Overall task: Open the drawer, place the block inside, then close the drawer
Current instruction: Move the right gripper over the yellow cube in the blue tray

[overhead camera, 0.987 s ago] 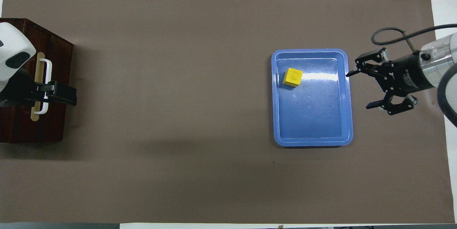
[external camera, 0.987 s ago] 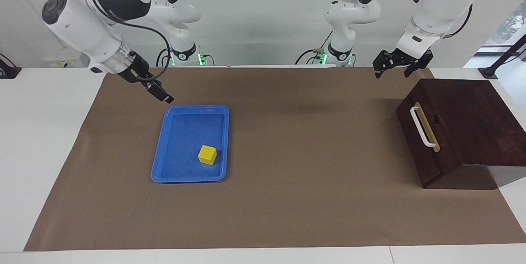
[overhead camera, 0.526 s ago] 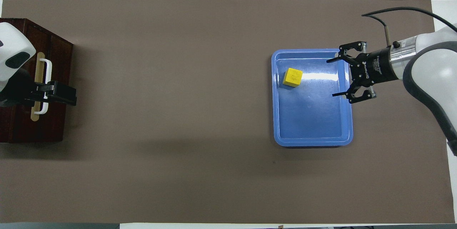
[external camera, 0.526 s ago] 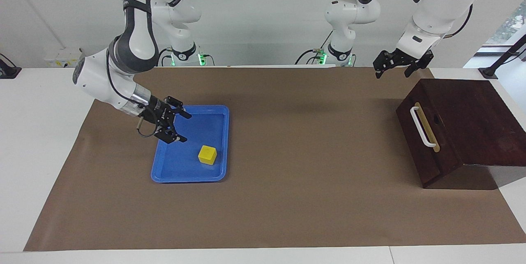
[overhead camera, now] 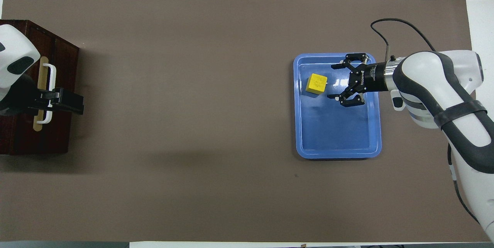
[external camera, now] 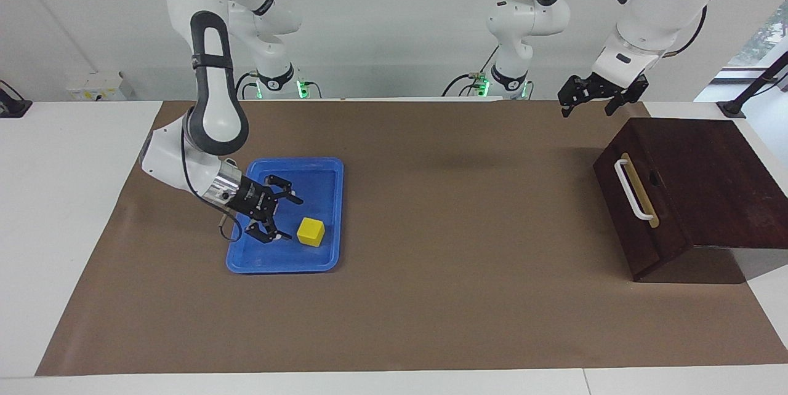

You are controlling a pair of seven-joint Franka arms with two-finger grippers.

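Observation:
The block, a small yellow cube, lies in a flat blue tray. My right gripper is low over the tray, right beside the block. It is open, points at the cube and holds nothing. The drawer is shut in its dark brown box at the left arm's end of the table, its white bar handle facing the table's middle. My left gripper hangs open and empty, high over the drawer's front.
A brown mat covers the table between tray and box. The right arm's forearm slants down over the tray's rim on the right arm's end.
My right arm has swung down and its gripper has travelled over the tray, from outside the rim to just beside the block. The left arm, block and drawer have not moved.

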